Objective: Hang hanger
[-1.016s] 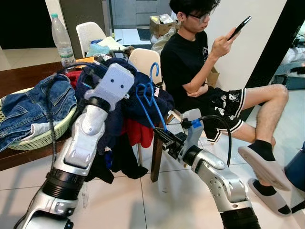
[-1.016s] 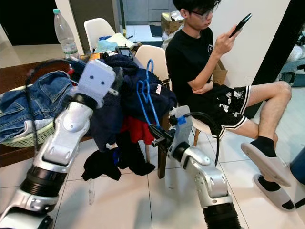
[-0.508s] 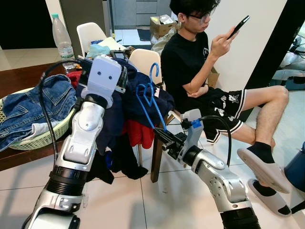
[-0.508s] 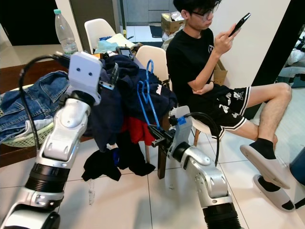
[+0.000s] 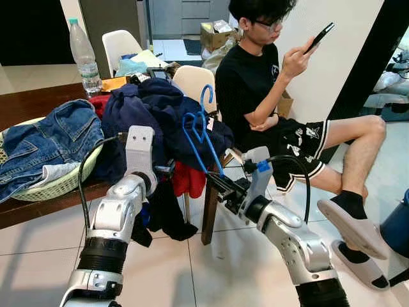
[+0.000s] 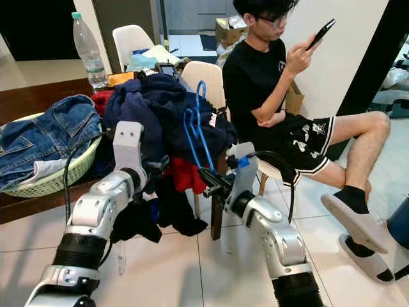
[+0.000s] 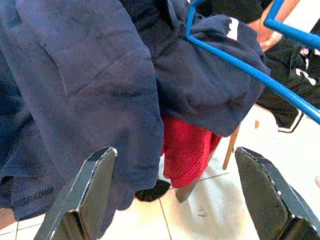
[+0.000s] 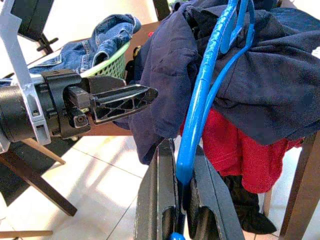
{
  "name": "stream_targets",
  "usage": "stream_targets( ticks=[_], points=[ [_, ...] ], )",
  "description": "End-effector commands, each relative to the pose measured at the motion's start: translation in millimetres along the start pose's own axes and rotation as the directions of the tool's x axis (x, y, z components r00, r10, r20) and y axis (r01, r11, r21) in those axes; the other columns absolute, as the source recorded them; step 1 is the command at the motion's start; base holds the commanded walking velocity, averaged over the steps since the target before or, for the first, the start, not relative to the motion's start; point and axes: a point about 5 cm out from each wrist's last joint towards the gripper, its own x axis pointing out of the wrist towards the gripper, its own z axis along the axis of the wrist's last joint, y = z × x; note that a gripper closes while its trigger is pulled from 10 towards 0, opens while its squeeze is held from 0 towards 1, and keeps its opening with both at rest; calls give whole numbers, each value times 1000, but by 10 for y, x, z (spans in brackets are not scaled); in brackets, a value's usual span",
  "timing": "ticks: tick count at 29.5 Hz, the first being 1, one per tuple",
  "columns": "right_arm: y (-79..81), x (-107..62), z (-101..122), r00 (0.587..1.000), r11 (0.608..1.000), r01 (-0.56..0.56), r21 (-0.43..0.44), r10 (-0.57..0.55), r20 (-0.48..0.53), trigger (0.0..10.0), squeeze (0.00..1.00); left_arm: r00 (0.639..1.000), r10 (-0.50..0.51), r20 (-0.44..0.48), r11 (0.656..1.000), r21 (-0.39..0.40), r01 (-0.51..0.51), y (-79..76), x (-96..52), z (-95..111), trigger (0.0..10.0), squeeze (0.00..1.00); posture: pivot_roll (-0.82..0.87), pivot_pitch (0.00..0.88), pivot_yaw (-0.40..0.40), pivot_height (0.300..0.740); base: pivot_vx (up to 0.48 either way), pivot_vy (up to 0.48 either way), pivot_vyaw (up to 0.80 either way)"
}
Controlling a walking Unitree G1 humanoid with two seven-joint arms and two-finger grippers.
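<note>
A blue hanger (image 5: 202, 130) stands upright in front of a heap of navy clothes (image 5: 153, 105) on the table's end. My right gripper (image 5: 215, 181) is shut on the hanger's lower bar, seen close in the right wrist view (image 8: 181, 150). The hanger's hook (image 5: 206, 94) points up beside a white chair back. My left gripper (image 7: 175, 165) is open, low at the table's edge, facing the navy cloth and a red garment (image 7: 187, 150) that hangs below it. Nothing sits between its fingers (image 8: 125, 97).
A person (image 5: 268, 77) sits on a chair at the right, legs crossed. A green basket (image 5: 61, 185) with jeans (image 5: 51, 137) sits on the wooden table (image 5: 25, 102). A water bottle (image 5: 80, 48) stands at the back.
My left arm has come down from above the clothes heap to the table's edge, beside the hanging cloth. The right gripper and the hanger have stayed put.
</note>
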Motion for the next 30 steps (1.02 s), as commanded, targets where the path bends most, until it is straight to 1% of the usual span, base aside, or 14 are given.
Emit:
stream_targets(
  ticks=[1,5,8,10,12,14,15,18,21,23,24,26,27,30],
  points=[
    [64,32,-53,998,999,-49,19,50,-26,10000,0,1000,20,6,1000,-5,-20,32,-7,-26,10000,0,98,38,-16,740,0,0,0],
    [38,19,-11,999,998,-39,45,38,15,10000,0,994,18,108,996,88,-28,-5,-30,84,10000,0,99,37,-18,740,0,0,0],
    [38,19,-11,999,998,-39,45,38,15,10000,0,994,18,108,996,88,-28,-5,-30,84,10000,0,99,37,-18,740,0,0,0],
    [-8,-4,76,996,995,-23,94,15,87,10000,0,984,36,176,989,136,-61,13,-48,168,10000,0,103,37,-20,740,0,0,0],
    [-148,-114,365,955,969,-32,247,-44,295,10000,0,970,76,230,991,90,-99,104,-73,297,10000,0,106,35,-21,740,0,0,0],
    [-148,-114,365,955,969,-32,247,-44,295,10000,0,970,76,230,991,90,-99,104,-73,297,10000,0,106,35,-21,740,0,0,0],
    [-212,-202,509,922,958,-65,281,-50,383,10000,0,970,84,228,993,59,-100,146,-73,334,10000,0,106,34,-19,740,0,0,0],
    [-212,-202,509,922,958,-65,281,-50,383,10000,0,970,84,228,993,59,-100,146,-73,334,10000,0,106,34,-19,740,0,0,0],
    [-257,-465,774,856,958,-187,215,52,515,10000,0,975,80,206,997,-22,-77,182,-58,363,10000,0,106,34,-19,740,0,0,0],
    [-257,-465,774,856,958,-187,215,52,515,10000,0,975,80,206,997,-22,-77,182,-58,363,10000,0,106,34,-19,740,0,0,0],
    [-214,-626,856,826,954,-268,136,155,541,10000,0,979,72,191,996,-65,-61,177,-51,354,10000,0,108,35,-20,740,0,0,0],
    [-214,-626,856,826,954,-268,136,155,541,10000,0,979,72,191,996,-65,-61,177,-51,354,10000,0,108,35,-20,740,0,0,0],
    [-155,-746,888,804,939,-337,74,246,541,10000,0,982,64,177,994,-101,-46,164,-44,330,10000,0,108,37,-19,740,0,0,0],
    [-155,-746,888,804,939,-337,74,246,541,10000,0,982,64,177,994,-101,-46,164,-44,330,10000,0,108,37,-19,740,0,0,0]
  ],
)
